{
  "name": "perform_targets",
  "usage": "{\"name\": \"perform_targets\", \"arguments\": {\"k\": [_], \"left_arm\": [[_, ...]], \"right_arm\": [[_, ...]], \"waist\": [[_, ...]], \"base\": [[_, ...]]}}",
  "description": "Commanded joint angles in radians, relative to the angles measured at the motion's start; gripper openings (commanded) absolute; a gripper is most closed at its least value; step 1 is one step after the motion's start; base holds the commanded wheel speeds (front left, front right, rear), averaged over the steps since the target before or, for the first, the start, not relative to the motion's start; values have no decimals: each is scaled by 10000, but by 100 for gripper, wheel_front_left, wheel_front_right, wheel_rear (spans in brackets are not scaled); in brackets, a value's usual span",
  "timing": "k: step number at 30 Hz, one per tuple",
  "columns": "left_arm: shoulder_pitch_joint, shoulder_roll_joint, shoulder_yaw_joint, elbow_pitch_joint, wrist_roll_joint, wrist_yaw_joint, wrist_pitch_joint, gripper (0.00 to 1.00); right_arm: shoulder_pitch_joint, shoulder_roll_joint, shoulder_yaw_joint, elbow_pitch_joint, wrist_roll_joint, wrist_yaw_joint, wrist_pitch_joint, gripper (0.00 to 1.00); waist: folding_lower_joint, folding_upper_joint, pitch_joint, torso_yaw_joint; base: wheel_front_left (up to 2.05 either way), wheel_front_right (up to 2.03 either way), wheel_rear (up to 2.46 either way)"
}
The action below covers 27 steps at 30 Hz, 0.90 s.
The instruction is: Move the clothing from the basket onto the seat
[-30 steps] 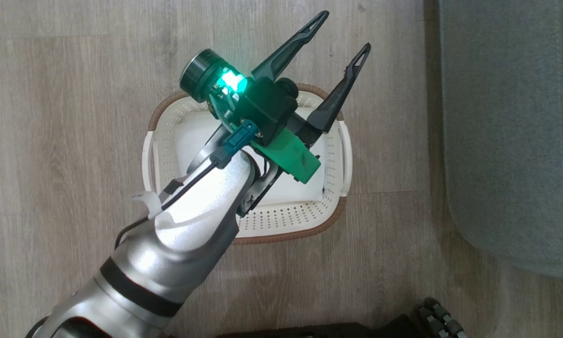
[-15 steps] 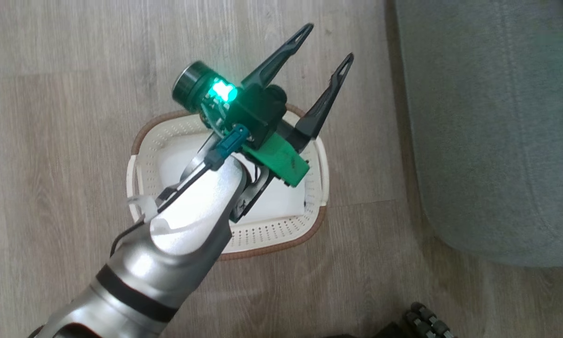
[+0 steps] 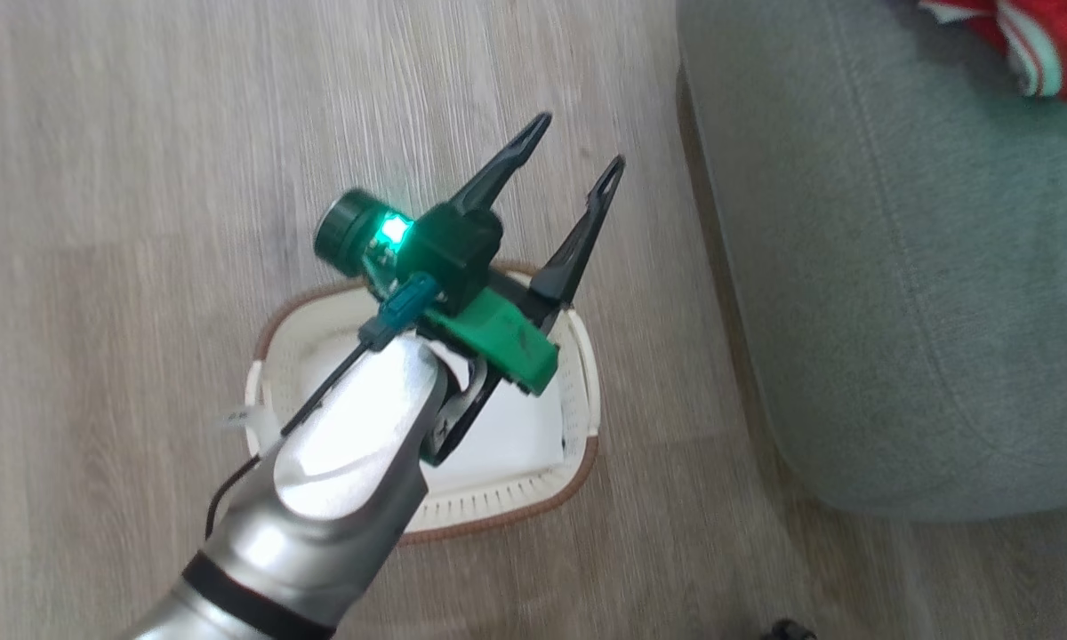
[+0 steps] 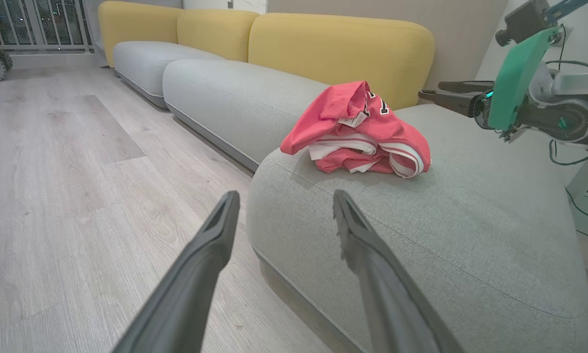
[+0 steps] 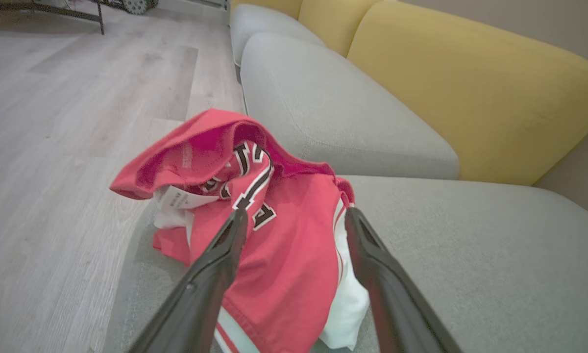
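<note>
lying bunched on the seat, the clothing; wood floor alongside

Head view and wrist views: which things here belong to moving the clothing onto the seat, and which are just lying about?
Part of the job: red clothing, white basket, grey-green seat cushion.
Just there: yellow backrests, neighbouring grey cushion, wooden floor.

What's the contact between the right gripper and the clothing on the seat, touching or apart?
Apart. The left wrist view shows the right gripper open beside the clothing, with the yellow sofa back visible between fingertips and fabric.
</note>
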Motion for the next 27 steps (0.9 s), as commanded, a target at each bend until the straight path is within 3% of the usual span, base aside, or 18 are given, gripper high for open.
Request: {"name": "perform_targets", "arguments": {"k": [1, 9, 16, 27], "left_arm": [[43, 59, 377, -276, -65, -12, -93, 100], [1008, -7, 923, -313, -446, 150, -93, 100], [2078, -23, 1700, -450, -590, 425, -93, 100], [3962, 202, 3229, -1169, -412, 1159, -93, 100]], "right_arm": [[188, -91, 227, -449, 181, 69, -103, 100], [1192, 33, 1051, -1590, 1119, 69, -104, 100], [2577, 375, 1074, -2905, 1653, 69, -104, 100], [5252, 2000, 1235, -5291, 1601, 69, -104, 100]], "waist": [[0, 0, -463, 41], [0, 0, -1634, 362], [0, 0, -2546, 837], [0, 0, -3471, 1412]], "base": [[0, 0, 0], [0, 0, 0], [0, 0, 0], [0, 0, 0]]}}
